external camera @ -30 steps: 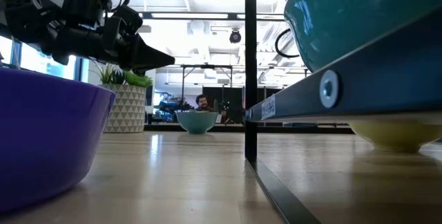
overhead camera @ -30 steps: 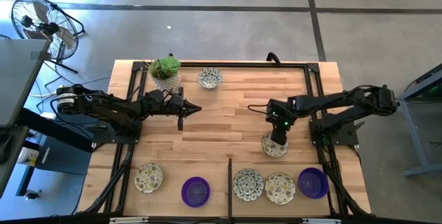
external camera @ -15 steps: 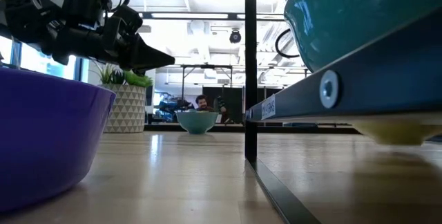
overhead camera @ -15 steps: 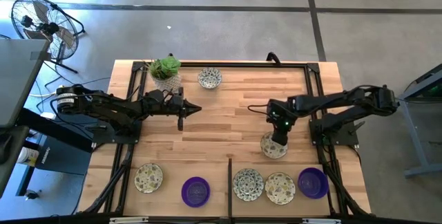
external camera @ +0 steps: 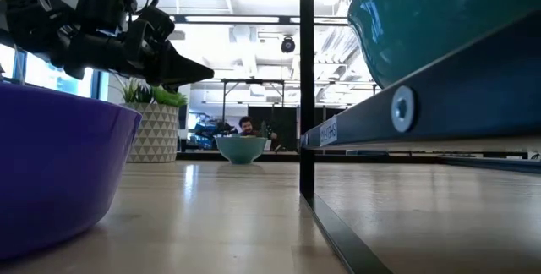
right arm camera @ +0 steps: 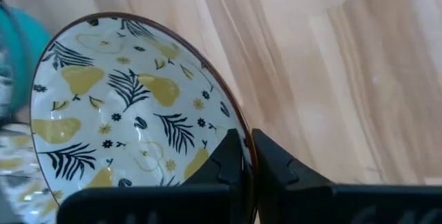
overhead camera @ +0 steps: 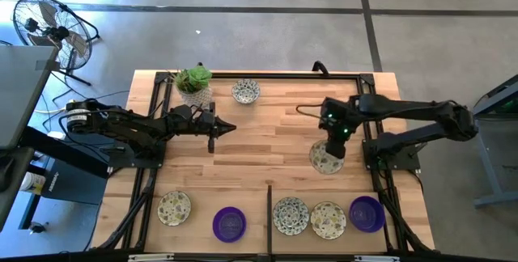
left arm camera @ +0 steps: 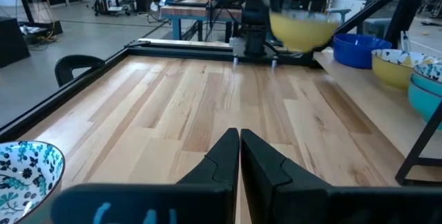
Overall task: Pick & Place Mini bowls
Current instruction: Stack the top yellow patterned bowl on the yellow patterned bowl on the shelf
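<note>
My right gripper (overhead camera: 333,150) is shut on a cream mini bowl (overhead camera: 325,158) patterned with yellow pears and dark leaves, held above the table's right half; the left wrist view shows the bowl (left arm camera: 302,30) in the air. My left gripper (overhead camera: 213,141) waits shut over the table's left middle, touching nothing. A patterned bowl (overhead camera: 245,92) rests on its base at the far edge. Several more bowls sit in a row along the near edge, among them a patterned one (overhead camera: 174,207) and two purple ones (overhead camera: 229,223) (overhead camera: 367,213). My right gripper pinches the bowl's rim (right arm camera: 238,128), one finger (right arm camera: 228,156) inside the bowl and the other (right arm camera: 271,160) outside its wall. The fingers come from above, pointing down. The bowl is lifted clear of the table, roughly level and open side up.
A pale pot with a green plant (overhead camera: 193,84) stands at the far left corner. Black frame rails (overhead camera: 368,92) edge the table, and a dark divider bar (overhead camera: 269,213) splits the near row. A fan (overhead camera: 48,27) stands on the floor beyond the left side.
My right gripper has shut on the patterned bowl's rim and risen with it, going a little toward the far edge. The bowl, which stood on the table, is now lifted clear.
</note>
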Action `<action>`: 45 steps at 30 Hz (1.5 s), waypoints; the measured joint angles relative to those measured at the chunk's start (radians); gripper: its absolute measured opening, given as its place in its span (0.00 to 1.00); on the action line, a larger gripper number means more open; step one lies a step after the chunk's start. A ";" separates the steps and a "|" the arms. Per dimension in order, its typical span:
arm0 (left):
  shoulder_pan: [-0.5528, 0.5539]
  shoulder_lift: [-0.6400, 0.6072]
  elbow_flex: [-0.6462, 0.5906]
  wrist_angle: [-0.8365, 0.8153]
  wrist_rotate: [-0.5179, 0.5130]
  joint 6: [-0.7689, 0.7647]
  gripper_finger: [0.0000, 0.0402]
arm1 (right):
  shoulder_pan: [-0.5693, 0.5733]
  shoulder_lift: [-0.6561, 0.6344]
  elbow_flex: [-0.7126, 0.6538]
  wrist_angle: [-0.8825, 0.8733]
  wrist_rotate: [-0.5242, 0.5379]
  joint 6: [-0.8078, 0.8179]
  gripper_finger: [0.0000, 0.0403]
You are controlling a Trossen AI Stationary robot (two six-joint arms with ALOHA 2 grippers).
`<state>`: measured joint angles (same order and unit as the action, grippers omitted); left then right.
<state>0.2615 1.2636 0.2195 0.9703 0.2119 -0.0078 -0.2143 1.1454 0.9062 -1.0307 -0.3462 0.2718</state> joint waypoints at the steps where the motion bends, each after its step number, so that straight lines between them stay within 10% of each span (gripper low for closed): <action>1: 0.000 0.000 0.000 0.000 0.000 0.000 0.03 | 0.005 -0.014 0.023 -0.019 0.005 0.019 0.01; 29: 0.000 0.000 0.000 0.007 0.006 -0.005 0.03 | 0.735 -0.003 0.203 0.061 0.220 0.839 0.02; 45: 0.000 0.000 0.000 0.007 0.006 -0.016 0.03 | 0.872 0.201 0.203 0.135 0.232 0.927 0.02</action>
<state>0.2615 1.2636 0.2195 0.9775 0.2180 -0.0235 0.6579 1.3469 1.1088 -0.8957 -0.1139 1.1988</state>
